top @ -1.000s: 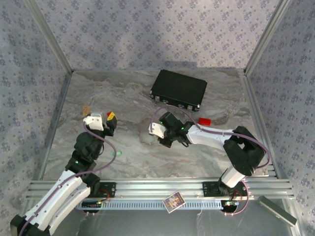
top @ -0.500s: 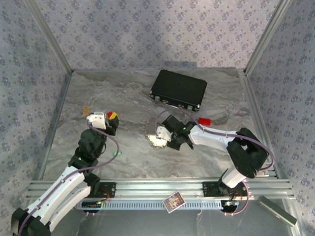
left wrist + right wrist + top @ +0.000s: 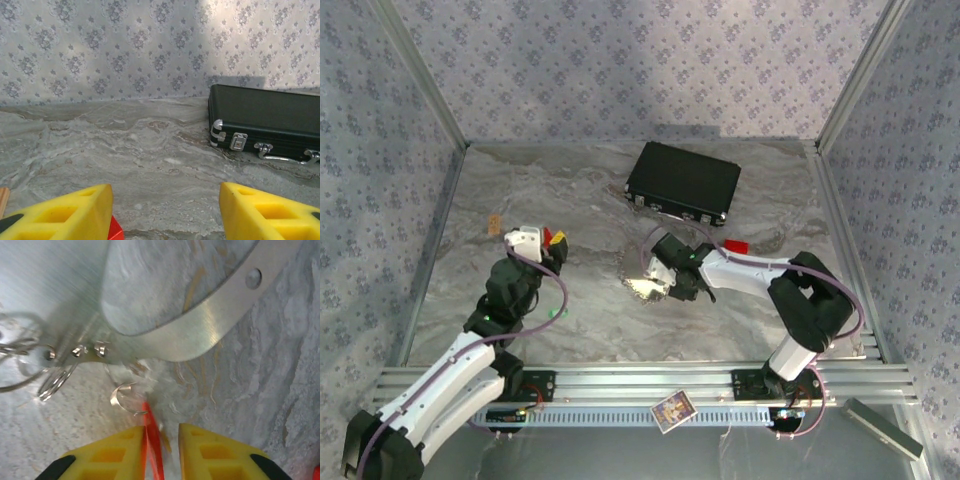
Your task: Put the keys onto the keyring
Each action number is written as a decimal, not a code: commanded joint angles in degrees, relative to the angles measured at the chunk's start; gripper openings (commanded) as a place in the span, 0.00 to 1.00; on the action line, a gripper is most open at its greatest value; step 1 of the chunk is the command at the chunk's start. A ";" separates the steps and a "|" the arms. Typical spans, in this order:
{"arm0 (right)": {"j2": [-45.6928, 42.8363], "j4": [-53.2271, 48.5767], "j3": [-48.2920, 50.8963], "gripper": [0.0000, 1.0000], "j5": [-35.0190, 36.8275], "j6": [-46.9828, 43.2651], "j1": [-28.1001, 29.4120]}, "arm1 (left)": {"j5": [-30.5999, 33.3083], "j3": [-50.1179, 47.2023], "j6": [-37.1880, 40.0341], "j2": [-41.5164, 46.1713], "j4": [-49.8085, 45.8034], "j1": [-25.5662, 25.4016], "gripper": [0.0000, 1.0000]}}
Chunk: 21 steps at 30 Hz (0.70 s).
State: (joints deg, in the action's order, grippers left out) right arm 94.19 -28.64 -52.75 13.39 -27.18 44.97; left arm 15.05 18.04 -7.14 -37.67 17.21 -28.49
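Observation:
The keyring (image 3: 640, 287) lies as a shiny tangle mid-table, just left of my right gripper (image 3: 665, 283). In the right wrist view its thin silvery loops (image 3: 52, 380) hang off a broad polished metal plate (image 3: 165, 315). My right gripper (image 3: 162, 427) is open. A thin red piece (image 3: 152, 440), apparently the red key seen edge-on, rests against the left finger, with a gap to the other. A small silver split ring (image 3: 125, 397) sits at its tip. The green key (image 3: 557, 313) lies on the table beside the left arm. My left gripper (image 3: 550, 245) (image 3: 165, 192) is open and holds nothing.
A black case (image 3: 682, 183) (image 3: 265, 122) lies at the back of the table. A flat red piece (image 3: 735, 246) rests just behind the right arm. Patterned walls and metal rails close in the table. A small card (image 3: 672, 408) lies on the front rail.
The right gripper's jaws have parted after being shut on the red piece, and it has shifted slightly right. The shiny keyring now shows beside it. The left gripper swung a little right.

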 commanded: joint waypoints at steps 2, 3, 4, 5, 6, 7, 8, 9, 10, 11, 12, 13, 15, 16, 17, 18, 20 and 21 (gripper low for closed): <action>-0.07 -2.79 -2.33 0.31 5.94 4.00 -1.67 | -3.75 3.06 0.17 -1.70 0.31 0.38 0.58; -0.63 -3.03 -2.67 0.33 6.37 5.00 -2.14 | -4.60 3.51 0.19 -2.31 -0.05 0.37 0.58; -1.33 -3.00 -2.78 0.34 6.47 5.96 -2.46 | -5.29 3.87 0.19 -2.82 -0.34 0.41 0.58; -2.41 -3.06 -2.84 0.35 5.72 7.38 -2.92 | -6.09 4.22 0.10 -3.50 -0.49 0.42 0.58; -3.73 -2.92 -2.97 0.36 4.10 8.92 -3.49 | -6.76 4.57 -0.14 -4.21 -0.50 0.43 0.58; -4.93 -2.91 -3.18 0.36 2.41 10.58 -3.85 | -7.40 4.78 -0.55 -4.76 -0.38 0.37 0.58; -6.12 -3.01 -3.66 0.36 -0.11 12.93 -4.19 | -8.14 4.98 -1.57 -5.38 -0.17 0.37 0.58; -7.12 -3.00 -4.20 0.36 -3.22 15.85 -4.28 | -8.68 5.07 -3.03 -6.14 0.34 0.40 0.58; -7.87 -2.74 -4.58 0.36 -6.00 18.69 -4.07 | -8.82 5.23 -4.61 -7.05 0.69 0.37 0.59; -8.51 -2.25 -4.80 0.36 -9.35 22.34 -3.57 | -8.77 5.61 -6.64 -8.14 0.73 0.44 0.60; -8.96 -1.73 -4.86 0.36 -11.64 26.12 -2.71 | -8.90 6.20 -8.28 -9.48 0.14 0.45 0.60; -9.11 -1.67 -5.06 0.36 -12.73 29.49 -2.17 | -8.96 6.78 -9.38 -10.45 -0.78 0.50 0.60; -9.04 -3.38 -5.76 0.35 -13.30 36.15 -1.50 | -8.94 8.41 -11.54 -12.57 -3.26 0.45 0.60; -8.96 -4.61 -6.02 0.35 -12.98 38.36 -1.38 | -9.07 8.58 -12.47 -13.27 -3.46 0.45 0.60; -8.85 -5.48 -6.22 0.34 -12.87 40.11 -1.29 | -9.39 8.51 -13.69 -14.11 -2.86 0.47 0.60; -8.74 -7.81 -6.16 0.34 -12.90 41.24 -1.20 | -9.94 8.04 -14.69 -14.82 -1.81 0.45 0.61; -8.67 -8.45 -5.26 0.34 -14.45 42.20 -0.96 | -10.75 7.30 -15.97 -15.91 0.03 0.45 0.60; -8.46 -8.40 -4.72 0.34 -15.32 42.76 -0.81 | -11.10 7.09 -16.23 -16.57 0.56 0.46 0.61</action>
State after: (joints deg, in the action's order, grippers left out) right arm 85.56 -32.99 -57.98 1.34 8.71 43.81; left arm 6.00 24.73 -19.55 -53.36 15.20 -28.49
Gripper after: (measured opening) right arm 0.340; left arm 0.604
